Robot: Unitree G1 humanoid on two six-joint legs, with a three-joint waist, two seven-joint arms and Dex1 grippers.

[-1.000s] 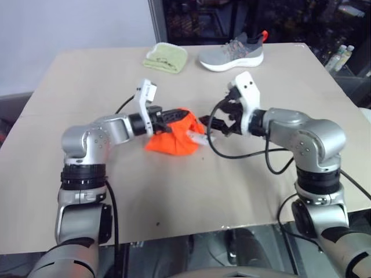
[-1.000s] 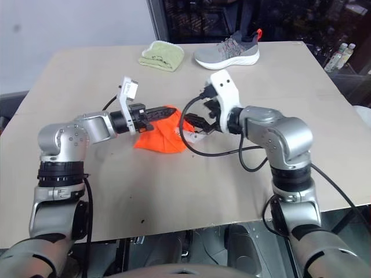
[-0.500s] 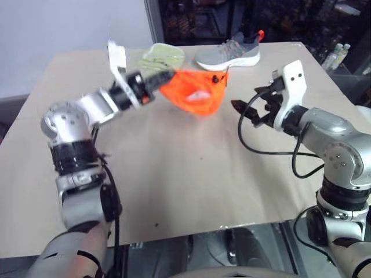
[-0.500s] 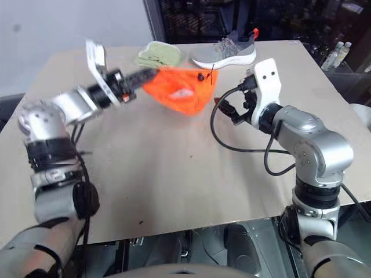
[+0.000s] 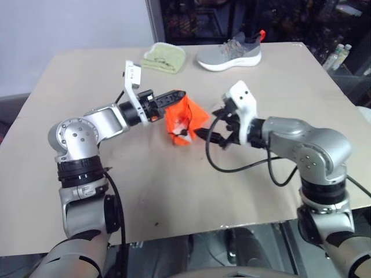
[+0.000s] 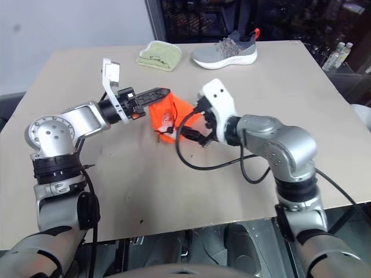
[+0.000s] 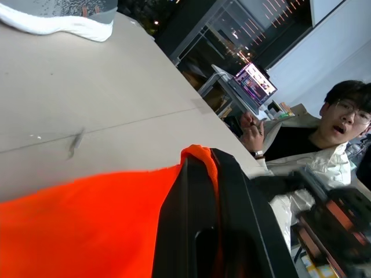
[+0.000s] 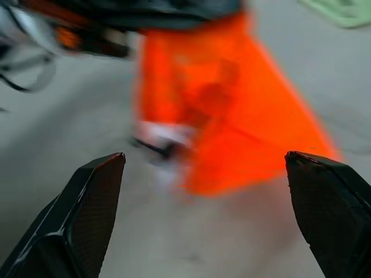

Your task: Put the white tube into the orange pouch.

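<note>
We are swinging the orange pouch (image 5: 184,119) back down above the table (image 5: 174,174), our left gripper (image 5: 175,95) clamping its rim, our empty right gripper (image 5: 210,138) gaping beside it, the white tube (image 5: 184,124) peeking from inside.

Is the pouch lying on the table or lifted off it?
Lifted. The left gripper pinches the pouch by its top edge, and it hangs down; whether its bottom touches the table, cannot tell.

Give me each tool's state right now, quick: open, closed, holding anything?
Left tool: closed on the orange pouch, which hangs from it above the table.
Right tool: open, holding nothing, facing the pouch.
</note>
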